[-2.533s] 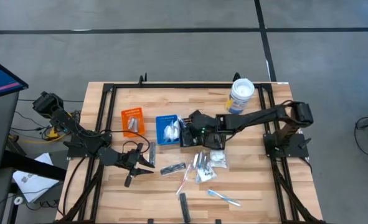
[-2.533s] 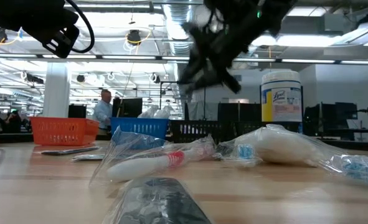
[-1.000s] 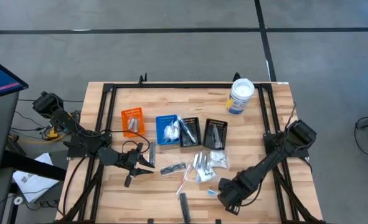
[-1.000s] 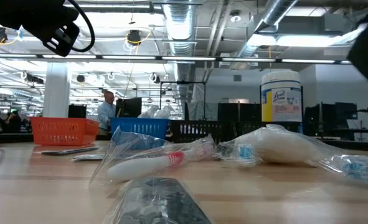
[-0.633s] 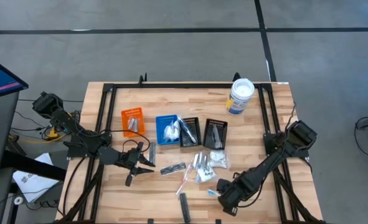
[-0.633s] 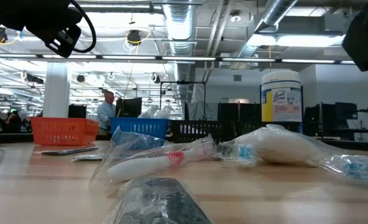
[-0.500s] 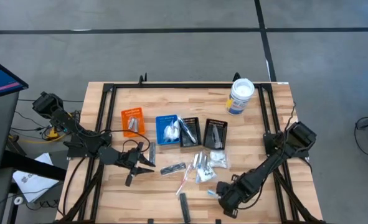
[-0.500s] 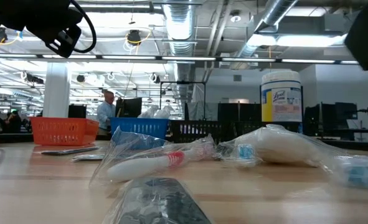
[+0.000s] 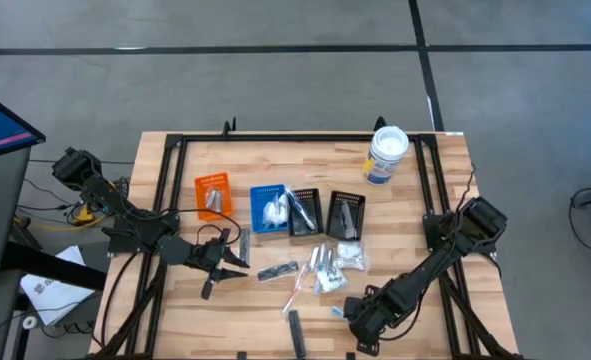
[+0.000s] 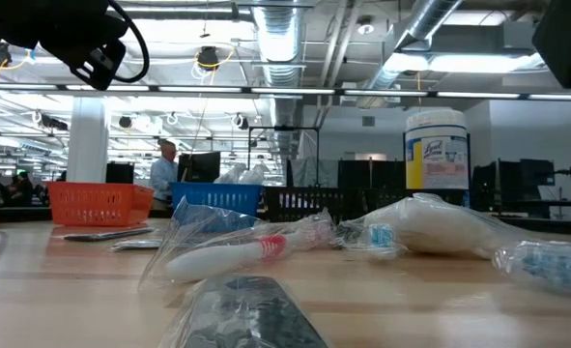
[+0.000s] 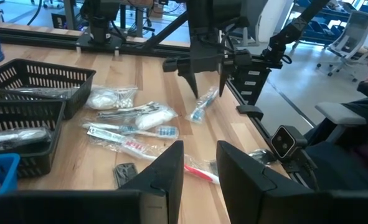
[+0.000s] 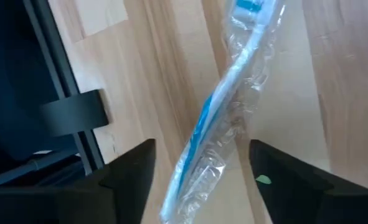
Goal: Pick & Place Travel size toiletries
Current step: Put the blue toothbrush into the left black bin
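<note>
Slim blue stick (image 12: 224, 106) in crinkly clear wrap, between open right end effector (image 12: 196, 163) fingers

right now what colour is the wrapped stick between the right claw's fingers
Blue and white, in clear wrap; right wrist view shows it best.

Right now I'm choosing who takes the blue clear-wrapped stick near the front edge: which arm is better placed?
Right. The right gripper hangs open directly above the blue clear-wrapped stick, fingers either side. The left gripper waits farther off.
</note>
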